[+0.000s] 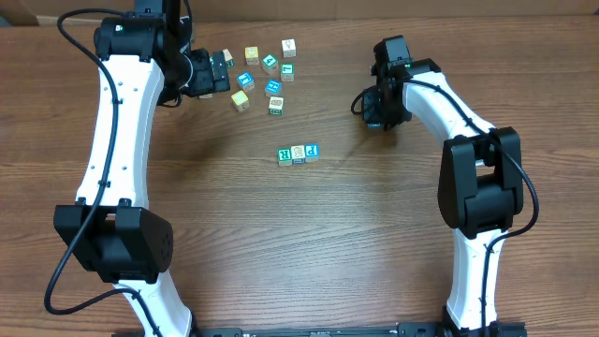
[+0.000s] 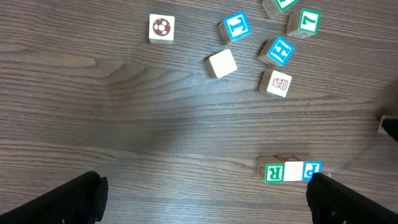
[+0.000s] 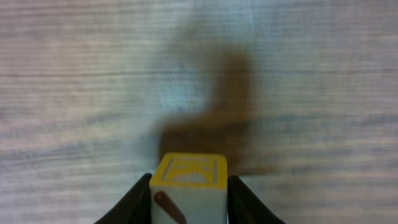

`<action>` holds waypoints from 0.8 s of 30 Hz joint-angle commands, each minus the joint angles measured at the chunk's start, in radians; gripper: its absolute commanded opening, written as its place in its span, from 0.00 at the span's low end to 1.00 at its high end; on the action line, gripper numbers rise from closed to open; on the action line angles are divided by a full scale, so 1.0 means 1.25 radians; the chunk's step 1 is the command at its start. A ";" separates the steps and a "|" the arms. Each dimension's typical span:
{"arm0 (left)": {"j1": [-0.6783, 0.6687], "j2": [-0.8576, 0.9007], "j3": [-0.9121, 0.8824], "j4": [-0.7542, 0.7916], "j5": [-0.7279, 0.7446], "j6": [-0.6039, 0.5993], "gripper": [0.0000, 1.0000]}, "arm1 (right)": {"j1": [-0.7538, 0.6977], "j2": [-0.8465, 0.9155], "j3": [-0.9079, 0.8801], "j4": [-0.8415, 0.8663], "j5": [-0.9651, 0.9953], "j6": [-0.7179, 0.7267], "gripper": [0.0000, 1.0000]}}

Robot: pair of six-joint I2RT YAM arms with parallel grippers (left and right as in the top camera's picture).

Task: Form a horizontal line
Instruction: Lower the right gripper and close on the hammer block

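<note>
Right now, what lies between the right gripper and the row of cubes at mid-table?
Only bare table, as the overhead view shows: nothing stands between the right gripper, closing on a yellow-topped cube, and the row.

Overhead looks down at a slant (sharing left wrist's letter row (image 1: 298, 153)).

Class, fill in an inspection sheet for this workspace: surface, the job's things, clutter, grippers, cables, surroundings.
Surface: wood-grain table, no spills seen.
Job's things: row of three cubes, R, patterned, P, side by side; yellow-topped cube away from the row.
Clutter: loose cubes scattered beyond the row, near the left gripper.
Grippers: left gripper open, empty; right gripper closing on the yellow-topped cube.
Cables: black cables run along both arms, none on the cubes.
Surroundings: tan strip along the far edge; otherwise nothing seen.
</note>
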 commanded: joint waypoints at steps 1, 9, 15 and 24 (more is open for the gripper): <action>-0.005 0.004 0.005 0.000 -0.005 -0.008 1.00 | -0.002 -0.003 0.059 -0.037 -0.023 0.001 0.32; -0.005 0.004 0.005 0.000 -0.005 -0.008 1.00 | 0.015 -0.055 0.099 -0.107 -0.106 0.016 0.26; -0.005 0.004 0.005 0.000 -0.005 -0.008 1.00 | 0.029 -0.055 0.094 -0.115 -0.048 0.016 0.42; -0.005 0.004 0.005 0.000 -0.005 -0.008 1.00 | 0.035 -0.051 0.066 -0.073 0.012 0.037 0.56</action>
